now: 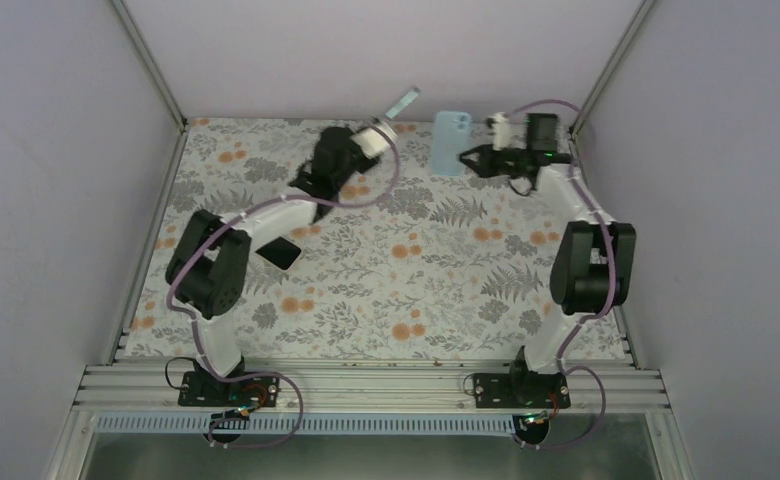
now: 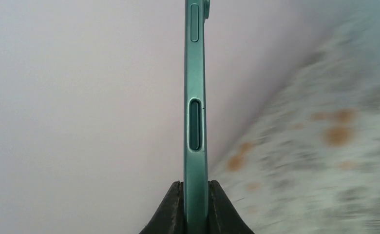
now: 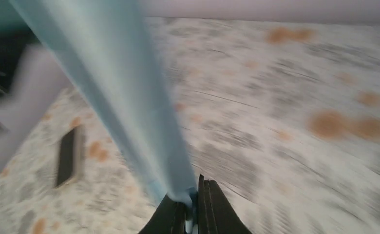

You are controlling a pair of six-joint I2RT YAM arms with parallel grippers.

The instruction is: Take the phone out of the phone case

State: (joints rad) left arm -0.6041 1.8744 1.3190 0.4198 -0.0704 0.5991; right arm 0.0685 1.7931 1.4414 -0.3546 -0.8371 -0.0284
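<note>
My left tool (image 2: 195, 207) is pinching the teal phone (image 2: 195, 122) by its near end, fingers pressed against its two faces so that it stands edge-on with its side buttons toward the wrist camera. My right tool (image 3: 192, 207) is clamped on one edge of the pale blue phone case (image 3: 129, 97), which slants away to the upper left. From above, phone and case are apart at the far end of the floral surface (image 1: 416, 270) — the phone tilted up by the back wall, the case just to its right. A flat dark object (image 1: 281, 252) lies beside my left arm.
</note>
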